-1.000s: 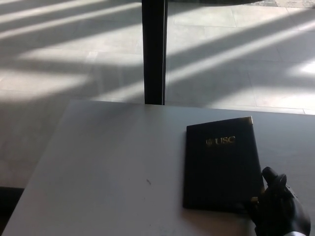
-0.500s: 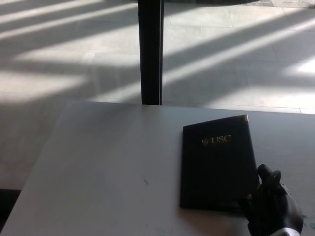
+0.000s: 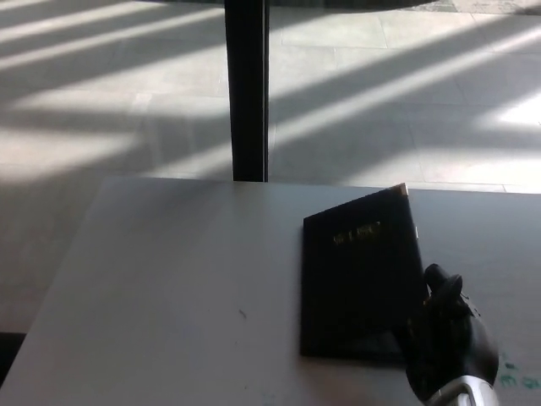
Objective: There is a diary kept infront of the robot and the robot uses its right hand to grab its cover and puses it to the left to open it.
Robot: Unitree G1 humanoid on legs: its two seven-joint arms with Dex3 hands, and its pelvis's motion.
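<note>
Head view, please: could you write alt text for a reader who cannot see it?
The robot's right hand lifts the right edge of a dark diary's cover, tilting it up from a pale table. A black post stands behind, on a sunlit tiled floor.

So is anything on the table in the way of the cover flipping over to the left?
Nothing visible is. The right hand is at the diary's right edge, with the cover tilted up. The table left of the diary is bare except for a tiny dark speck, too flat to block it.
</note>
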